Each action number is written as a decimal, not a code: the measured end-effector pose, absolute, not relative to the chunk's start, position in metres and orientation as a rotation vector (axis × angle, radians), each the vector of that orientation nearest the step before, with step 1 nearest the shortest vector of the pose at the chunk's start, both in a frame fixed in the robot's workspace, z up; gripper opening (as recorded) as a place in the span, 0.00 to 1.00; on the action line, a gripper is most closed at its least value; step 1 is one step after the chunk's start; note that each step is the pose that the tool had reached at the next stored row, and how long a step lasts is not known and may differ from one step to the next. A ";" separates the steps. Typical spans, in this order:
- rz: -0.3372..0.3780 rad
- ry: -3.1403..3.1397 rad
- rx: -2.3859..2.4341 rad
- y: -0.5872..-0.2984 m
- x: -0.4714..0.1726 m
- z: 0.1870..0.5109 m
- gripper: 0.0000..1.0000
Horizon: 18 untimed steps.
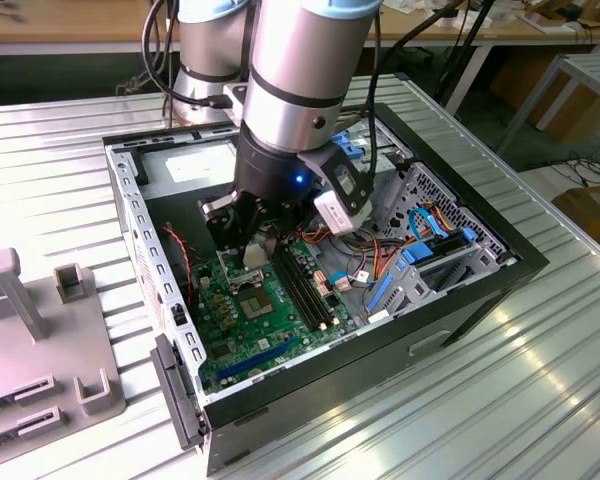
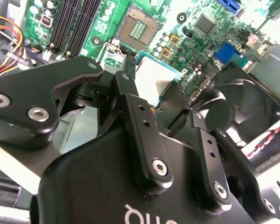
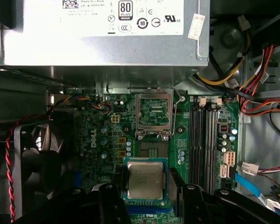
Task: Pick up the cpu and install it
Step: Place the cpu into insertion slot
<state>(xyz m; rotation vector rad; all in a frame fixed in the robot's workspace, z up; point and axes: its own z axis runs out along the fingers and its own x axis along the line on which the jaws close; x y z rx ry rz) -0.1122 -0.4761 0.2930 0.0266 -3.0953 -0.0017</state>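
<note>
Gripper (image 1: 252, 245) hangs inside the computer case (image 1: 380, 395) in the exterior view, above the motherboard (image 1: 245, 345). In the second wrist view the fingers (image 2: 133, 109) clamp the cpu (image 2: 154, 79). In the first wrist view I see it near the open socket (image 3: 154, 114).

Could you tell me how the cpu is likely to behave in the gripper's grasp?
The cpu looks like a thin rigid plate, so it is probably stiff and light. Its metal top appears smooth and the gripper meets only its narrow edges, so it may slip or tilt. Being so thin, it is likely fragile under hard pressing.
</note>
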 end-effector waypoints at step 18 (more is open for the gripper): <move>-0.003 -3.095 0.034 -0.474 -0.112 0.261 0.47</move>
